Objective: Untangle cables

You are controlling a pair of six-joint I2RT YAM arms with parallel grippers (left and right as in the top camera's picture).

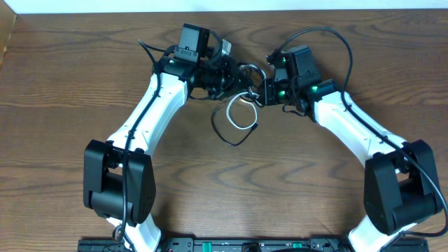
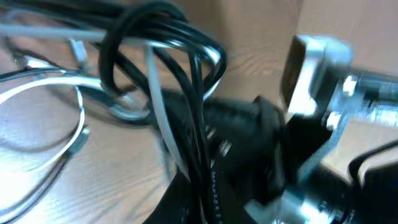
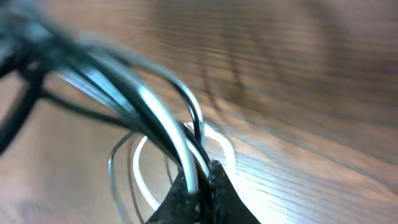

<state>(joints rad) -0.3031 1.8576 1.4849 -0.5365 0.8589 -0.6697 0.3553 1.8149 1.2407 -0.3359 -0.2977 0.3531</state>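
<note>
Both left gripper [image 1: 234,75] and right gripper [image 1: 264,89] clamp cables [image 2: 198,106] strung sideways between them.

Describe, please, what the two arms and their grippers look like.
Both the left arm and right arm have white links, bulky black joint housings and thick black wires. The left gripper and right gripper are black; green lights glow by the right wrist.

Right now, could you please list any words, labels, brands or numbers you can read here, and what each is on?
None can be read.
The pale label on the left arm's camera housing: too small.
Markings on the base rail: too small.
Wrist views: no lettering visible.
</note>
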